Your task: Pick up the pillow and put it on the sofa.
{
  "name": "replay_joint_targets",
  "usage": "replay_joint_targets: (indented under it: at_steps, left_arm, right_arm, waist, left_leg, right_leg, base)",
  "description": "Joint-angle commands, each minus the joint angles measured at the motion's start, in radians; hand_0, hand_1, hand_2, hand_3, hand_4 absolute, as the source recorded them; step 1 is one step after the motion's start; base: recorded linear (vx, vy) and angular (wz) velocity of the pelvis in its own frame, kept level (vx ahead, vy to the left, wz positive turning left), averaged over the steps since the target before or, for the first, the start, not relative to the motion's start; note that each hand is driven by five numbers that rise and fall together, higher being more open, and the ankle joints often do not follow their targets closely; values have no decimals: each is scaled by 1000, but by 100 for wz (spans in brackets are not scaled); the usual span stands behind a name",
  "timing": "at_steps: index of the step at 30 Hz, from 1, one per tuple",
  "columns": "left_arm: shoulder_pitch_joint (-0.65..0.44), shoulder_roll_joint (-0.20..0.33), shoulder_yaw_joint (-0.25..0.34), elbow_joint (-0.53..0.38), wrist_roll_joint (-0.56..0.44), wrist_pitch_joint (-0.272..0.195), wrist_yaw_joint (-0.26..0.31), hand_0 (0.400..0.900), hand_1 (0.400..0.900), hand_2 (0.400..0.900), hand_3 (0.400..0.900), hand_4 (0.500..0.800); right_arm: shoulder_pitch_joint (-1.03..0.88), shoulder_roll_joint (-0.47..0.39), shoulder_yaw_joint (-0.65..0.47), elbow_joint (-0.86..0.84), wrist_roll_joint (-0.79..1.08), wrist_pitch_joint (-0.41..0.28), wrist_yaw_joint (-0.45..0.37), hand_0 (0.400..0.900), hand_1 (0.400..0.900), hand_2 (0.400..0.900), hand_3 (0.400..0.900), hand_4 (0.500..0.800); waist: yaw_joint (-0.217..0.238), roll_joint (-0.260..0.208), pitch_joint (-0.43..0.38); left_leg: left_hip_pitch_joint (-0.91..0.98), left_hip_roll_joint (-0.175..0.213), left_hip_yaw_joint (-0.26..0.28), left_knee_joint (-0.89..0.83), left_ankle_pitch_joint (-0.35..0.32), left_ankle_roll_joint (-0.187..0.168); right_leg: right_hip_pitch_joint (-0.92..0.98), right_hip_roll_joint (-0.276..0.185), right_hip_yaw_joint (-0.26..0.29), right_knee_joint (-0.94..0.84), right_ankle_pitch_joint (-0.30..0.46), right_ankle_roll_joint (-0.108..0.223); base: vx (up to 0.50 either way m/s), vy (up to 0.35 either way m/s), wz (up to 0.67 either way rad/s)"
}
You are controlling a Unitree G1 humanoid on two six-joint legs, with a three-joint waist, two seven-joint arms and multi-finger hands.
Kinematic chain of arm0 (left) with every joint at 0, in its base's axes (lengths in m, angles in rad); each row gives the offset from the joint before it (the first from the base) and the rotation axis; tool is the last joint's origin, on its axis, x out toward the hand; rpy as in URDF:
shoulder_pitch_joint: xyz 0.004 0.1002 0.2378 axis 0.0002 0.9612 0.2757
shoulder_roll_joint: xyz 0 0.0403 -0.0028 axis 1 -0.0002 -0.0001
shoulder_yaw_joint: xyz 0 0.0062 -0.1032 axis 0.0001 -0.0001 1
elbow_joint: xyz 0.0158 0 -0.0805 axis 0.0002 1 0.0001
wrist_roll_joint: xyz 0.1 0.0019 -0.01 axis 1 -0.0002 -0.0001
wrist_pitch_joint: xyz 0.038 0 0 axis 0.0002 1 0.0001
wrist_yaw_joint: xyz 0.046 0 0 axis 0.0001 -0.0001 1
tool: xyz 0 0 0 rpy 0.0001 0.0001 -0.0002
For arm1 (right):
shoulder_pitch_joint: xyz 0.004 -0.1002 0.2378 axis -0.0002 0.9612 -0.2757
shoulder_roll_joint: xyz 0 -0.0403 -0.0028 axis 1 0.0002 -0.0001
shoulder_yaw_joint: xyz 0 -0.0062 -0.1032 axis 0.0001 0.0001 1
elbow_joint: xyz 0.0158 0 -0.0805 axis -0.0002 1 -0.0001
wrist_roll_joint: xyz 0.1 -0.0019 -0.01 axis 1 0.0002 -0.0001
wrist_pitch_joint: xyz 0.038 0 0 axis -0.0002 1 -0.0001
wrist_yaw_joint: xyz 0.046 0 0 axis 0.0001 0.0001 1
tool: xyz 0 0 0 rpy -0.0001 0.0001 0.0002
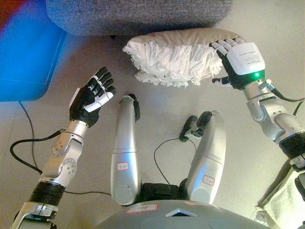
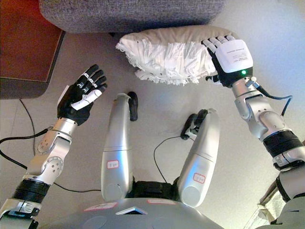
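A beige pillow (image 1: 176, 55) with a white fringed face lies on the floor just in front of the grey sofa (image 1: 138, 14). My right hand (image 1: 238, 59) rests against the pillow's right end, fingers straight over its top edge and thumb under its lower side. My left hand (image 1: 93, 95) hangs open in the air to the left of the pillow, palm turned toward it, a clear gap between them.
A dark low cabinet (image 2: 28, 47) stands at the left beside the sofa. Pale floor (image 1: 157, 114) spreads in front of the pillow. A light cloth (image 1: 286, 200) shows at the lower right edge.
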Motion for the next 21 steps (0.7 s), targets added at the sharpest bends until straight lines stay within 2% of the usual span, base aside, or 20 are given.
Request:
replay_joint_targets:
  at_steps: [1,12,18,21]
  left_arm:
    - [-13,20,-18,-131,-35,-96,-27,900,900,900,900,800]
    - [-26,21,-47,-139,-47,-107,-36,900,900,900,900,800]
    - [-39,32,-61,-155,-65,-114,-46,900,900,900,900,800]
    - [-53,29,-71,-163,-69,-118,-50,900,900,900,900,800]
  right_arm:
    - [-133,-47,-37,8,-10,11,-80,900,900,900,900,800]
    - [-224,-31,19,105,-34,46,-146,900,900,900,900,800]
    - [-340,-37,110,160,16,47,-67,900,900,900,900,800]
    - [-397,-34,152,184,31,53,-53,900,900,900,900,800]
  waist:
    - [27,46,-3]
    - [42,68,-3]
    - [61,79,-3]
    - [71,82,-3]
  left_leg:
    - [70,25,-30,259,-234,92]
    - [38,13,-40,315,-241,93]
    - [19,6,-47,341,-252,92]
    - [2,2,-53,364,-256,89]
  right_leg:
    - [-43,21,-13,-53,157,37]
    - [-78,13,11,5,138,37]
    - [-100,5,15,34,125,34]
    - [-117,1,17,60,111,31]
  base:
    - [38,4,4]
    - [20,9,3]
    - [-5,9,3]
    - [-22,6,1]
